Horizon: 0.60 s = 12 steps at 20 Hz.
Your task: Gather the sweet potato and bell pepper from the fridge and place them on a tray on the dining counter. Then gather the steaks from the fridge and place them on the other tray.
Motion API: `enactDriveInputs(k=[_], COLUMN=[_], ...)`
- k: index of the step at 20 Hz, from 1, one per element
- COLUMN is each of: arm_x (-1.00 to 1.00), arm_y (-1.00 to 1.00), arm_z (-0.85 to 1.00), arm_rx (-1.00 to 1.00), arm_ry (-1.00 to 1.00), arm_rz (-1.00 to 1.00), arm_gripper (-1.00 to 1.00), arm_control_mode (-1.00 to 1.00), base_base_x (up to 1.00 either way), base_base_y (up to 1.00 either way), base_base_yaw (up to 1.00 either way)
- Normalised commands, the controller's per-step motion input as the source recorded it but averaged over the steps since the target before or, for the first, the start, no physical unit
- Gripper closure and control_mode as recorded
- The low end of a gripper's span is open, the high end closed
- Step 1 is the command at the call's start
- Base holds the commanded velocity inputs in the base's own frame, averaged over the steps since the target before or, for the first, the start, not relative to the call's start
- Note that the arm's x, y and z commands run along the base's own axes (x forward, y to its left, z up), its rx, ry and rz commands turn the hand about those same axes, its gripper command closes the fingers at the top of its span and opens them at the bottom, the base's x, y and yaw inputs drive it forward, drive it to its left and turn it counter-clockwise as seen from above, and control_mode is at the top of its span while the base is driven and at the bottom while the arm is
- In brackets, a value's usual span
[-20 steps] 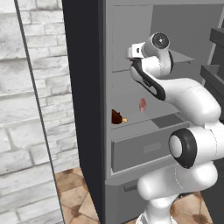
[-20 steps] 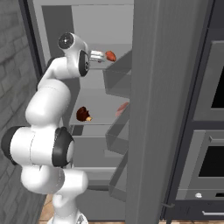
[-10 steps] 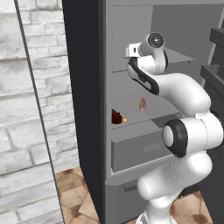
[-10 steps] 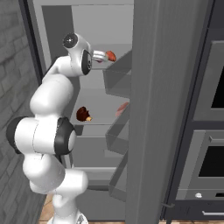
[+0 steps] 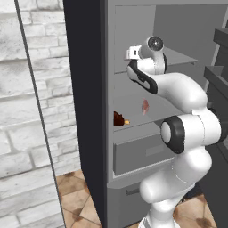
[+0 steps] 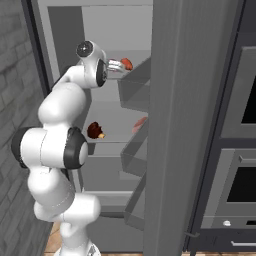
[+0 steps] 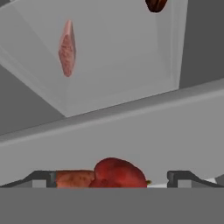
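I had the fridge (image 5: 89, 67) open in front of me, its door (image 6: 192, 125) standing edge-on at the right. On the lower shelf (image 5: 133, 122) I counted one dark brown lump (image 5: 119, 119) on the left and one pink steak (image 5: 145, 107) to its right, well apart. On the upper shelf (image 6: 132, 75) one bell pepper (image 7: 119, 174) lay with an orange piece (image 7: 74, 178) touching its left side. The end effector (image 7: 111, 178) was spread wide, one finger (image 7: 41, 178) on each side of the pair, pinching nothing. Since a second earlier the arm had reached further into the fridge towards the pepper; the food had not shifted.
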Motion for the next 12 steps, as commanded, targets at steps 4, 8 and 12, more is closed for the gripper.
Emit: enactDriveInputs(k=[4,8,12], arm_x=[0.32,0.35,0.36], arm_y=[0.00,0.00,0.00], arm_z=[-0.01,-0.01,-0.05], arm_rx=[0.02,0.00,0.00], arm_ry=[0.02,0.01,0.01], arm_rz=[0.00,0.00,0.00], arm_gripper=[-1.00,-1.00,-1.00], arm_control_mode=[-1.00,-1.00,-1.00], base_base_x=[0.00,0.00,0.00], base_base_y=[0.00,0.00,0.00], base_base_yaw=[0.00,0.00,0.00])
